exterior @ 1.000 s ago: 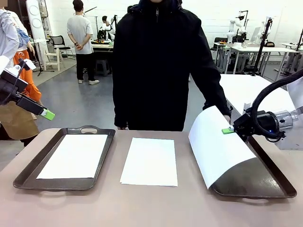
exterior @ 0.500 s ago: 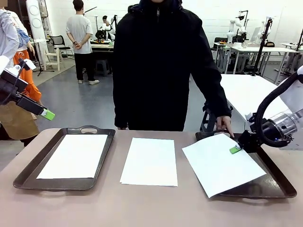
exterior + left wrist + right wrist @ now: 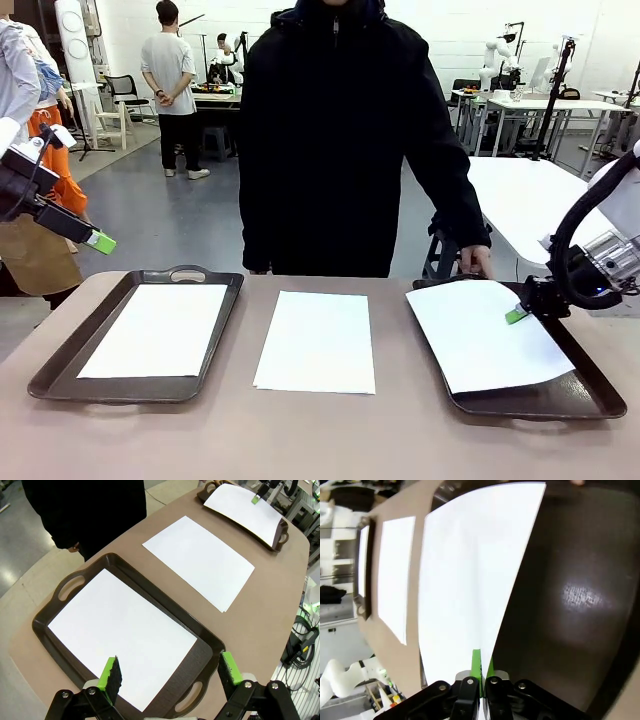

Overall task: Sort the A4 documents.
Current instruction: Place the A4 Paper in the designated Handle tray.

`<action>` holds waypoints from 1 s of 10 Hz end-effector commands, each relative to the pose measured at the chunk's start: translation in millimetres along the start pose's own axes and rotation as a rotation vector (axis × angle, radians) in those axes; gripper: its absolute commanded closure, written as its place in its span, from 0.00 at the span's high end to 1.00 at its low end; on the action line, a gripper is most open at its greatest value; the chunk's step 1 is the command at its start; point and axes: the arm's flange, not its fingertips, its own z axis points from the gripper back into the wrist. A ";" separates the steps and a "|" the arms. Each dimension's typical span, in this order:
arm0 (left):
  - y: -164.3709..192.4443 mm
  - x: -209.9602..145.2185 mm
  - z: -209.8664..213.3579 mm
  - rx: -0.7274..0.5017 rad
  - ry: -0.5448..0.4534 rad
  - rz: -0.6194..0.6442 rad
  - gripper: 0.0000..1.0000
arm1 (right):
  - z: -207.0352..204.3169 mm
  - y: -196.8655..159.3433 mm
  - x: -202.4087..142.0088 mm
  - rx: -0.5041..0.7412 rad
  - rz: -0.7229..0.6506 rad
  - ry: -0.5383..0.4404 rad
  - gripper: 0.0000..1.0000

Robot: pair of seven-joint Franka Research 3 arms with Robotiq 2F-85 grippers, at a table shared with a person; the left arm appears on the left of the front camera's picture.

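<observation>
A brown tabletop (image 3: 300, 440) is carrying three white A4 sheets in a row. On the robot's left, the left sheet (image 3: 155, 330) is lying flat inside the left tray (image 3: 60, 375), a dark tray with handles. The middle sheet (image 3: 316, 340) is lying straight on the bare tabletop between the trays, touching neither. On the right, the right sheet (image 3: 485, 335) is lying skewed in the right tray (image 3: 560, 395), with its left edge resting over the tray's left rim.

The right tool (image 3: 517, 315) is reaching in low from the right with its green pads pressed together, pinching the right sheet's right edge. The left tool (image 3: 100, 241) is hanging in the air above and to the left of the left tray, its fingers spread wide and gripping nothing.

At the far side a person (image 3: 340, 140) in a black jacket is standing, with one hand (image 3: 477, 262) resting at the right tray's far rim.
</observation>
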 end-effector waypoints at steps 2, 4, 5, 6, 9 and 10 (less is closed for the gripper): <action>-0.7 -1.4 -0.1 0.004 0.009 -0.012 1.00 | -3.3 3.3 -12.6 -0.086 -0.050 0.038 0.01; -0.7 -1.4 -0.1 0.004 0.009 -0.012 1.00 | -4.0 0.4 -13.9 -0.100 -0.067 0.033 0.01; -0.7 -1.4 -0.1 0.004 0.009 -0.012 1.00 | -3.2 -2.6 -15.1 -0.113 -0.081 0.015 0.01; -0.7 -1.4 -0.1 0.004 0.009 -0.012 1.00 | -2.1 -6.2 -17.1 -0.121 -0.100 -0.004 0.01; -0.7 -1.4 -0.1 0.004 0.009 -0.012 1.00 | 1.7 -14.9 -22.5 -0.134 -0.143 -0.052 0.01; -0.7 -1.4 -0.1 0.004 0.009 -0.012 1.00 | -0.7 -13.9 -21.7 -0.126 -0.139 -0.037 0.01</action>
